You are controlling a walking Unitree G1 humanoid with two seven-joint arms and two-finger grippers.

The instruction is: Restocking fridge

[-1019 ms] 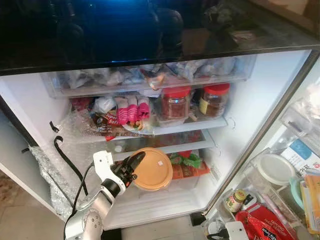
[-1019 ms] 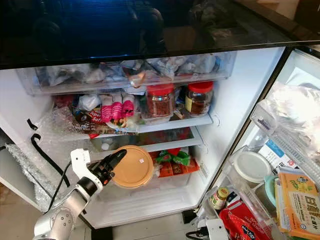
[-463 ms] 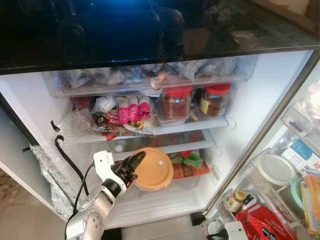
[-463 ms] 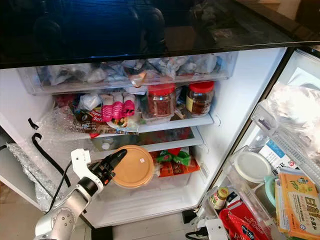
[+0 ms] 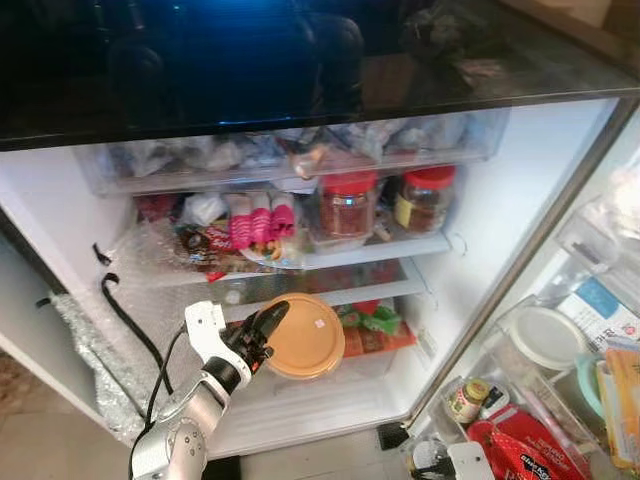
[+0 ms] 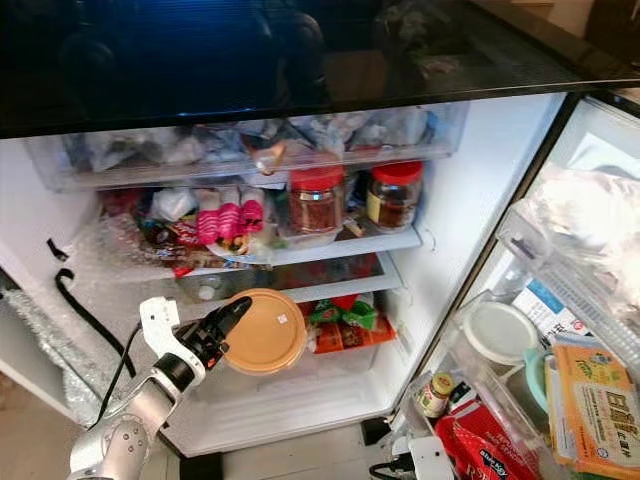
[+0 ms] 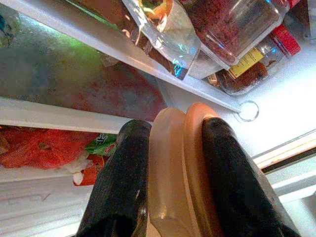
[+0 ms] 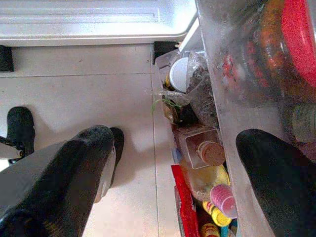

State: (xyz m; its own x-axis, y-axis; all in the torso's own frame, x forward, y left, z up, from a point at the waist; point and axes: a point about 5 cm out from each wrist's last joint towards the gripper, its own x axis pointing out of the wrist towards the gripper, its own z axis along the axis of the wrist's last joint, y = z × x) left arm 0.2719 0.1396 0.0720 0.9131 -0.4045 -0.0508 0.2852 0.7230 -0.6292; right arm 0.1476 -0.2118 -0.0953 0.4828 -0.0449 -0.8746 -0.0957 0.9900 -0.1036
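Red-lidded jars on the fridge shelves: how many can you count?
2. Both stand side by side on the upper shelf, right half: the left jar beside the pink packets, the right jar nearer the fridge's right wall. Clutter behind could hide more.

Head views: fridge interior (image 5: 520, 190) bright, lit from inside, white walls near blown out. Dark glossy panel (image 5: 300, 50) above shows blue glare and dim reflections. Slight overall blur, esp. door shelves at right. Left wrist view sharp far, black fingers (image 7: 121, 192) soft up close. Right wrist view evenly daylit, fingers blurred.
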